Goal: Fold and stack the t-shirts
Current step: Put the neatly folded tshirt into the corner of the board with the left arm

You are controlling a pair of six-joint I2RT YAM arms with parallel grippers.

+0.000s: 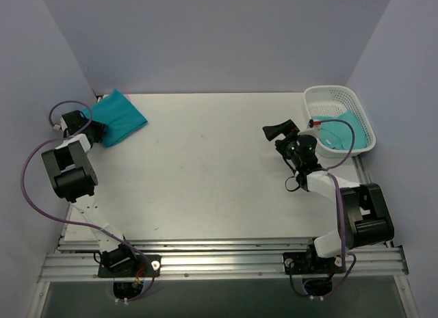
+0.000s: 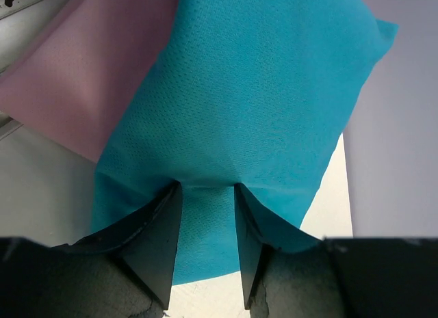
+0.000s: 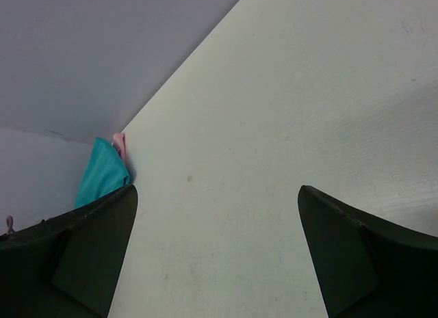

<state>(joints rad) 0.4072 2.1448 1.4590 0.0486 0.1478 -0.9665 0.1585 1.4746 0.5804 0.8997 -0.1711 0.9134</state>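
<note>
A folded teal t-shirt (image 1: 120,118) lies at the table's far left corner, on top of a pink t-shirt (image 2: 75,78) that sticks out beneath it. My left gripper (image 1: 98,132) is at the teal shirt's near edge. In the left wrist view its jaws (image 2: 207,187) stand a little apart, the tips in plain view over the teal cloth (image 2: 260,92), with flat cloth lying between them. My right gripper (image 1: 275,132) is wide open and empty (image 3: 215,189) over bare table at the right. Another teal t-shirt (image 1: 340,135) lies in the basket.
The white mesh basket (image 1: 363,120) stands at the far right corner, close behind my right arm. Walls close in the table at the back and on both sides. The stack also shows far off in the right wrist view (image 3: 102,176).
</note>
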